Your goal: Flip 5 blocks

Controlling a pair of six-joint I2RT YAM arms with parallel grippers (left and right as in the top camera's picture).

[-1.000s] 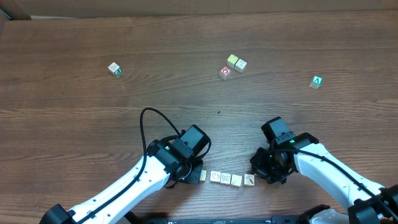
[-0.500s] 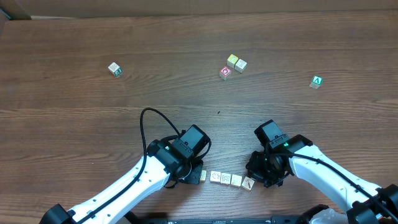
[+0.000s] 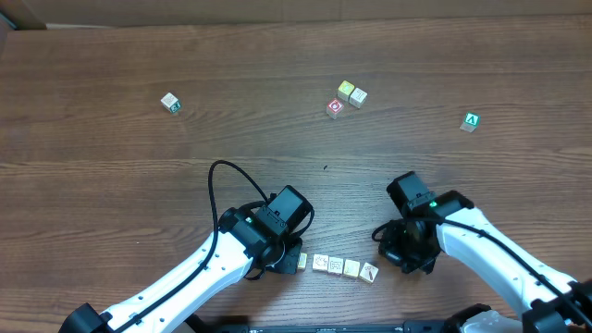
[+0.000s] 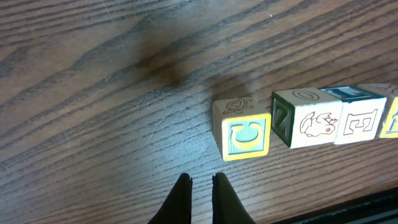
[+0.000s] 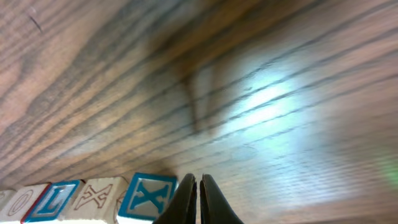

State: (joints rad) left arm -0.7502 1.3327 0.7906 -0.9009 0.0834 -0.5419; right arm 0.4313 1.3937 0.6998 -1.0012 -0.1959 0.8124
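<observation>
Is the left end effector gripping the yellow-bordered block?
No: the left end effector is shut and empty, with the yellow-bordered block lying apart ahead.

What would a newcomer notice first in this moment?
A row of five blocks lies by the near edge of the table, flanked by both arms. The left hand and right hand are shut and empty, one at each end of the row. Farther back sits a cluster of three cubes.

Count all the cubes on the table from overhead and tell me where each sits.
10. Five blocks line the front row; one lone cube lies far left; three clustered cubes sit upper centre; one green-marked cube sits far right. The left arm may hide others.
</observation>
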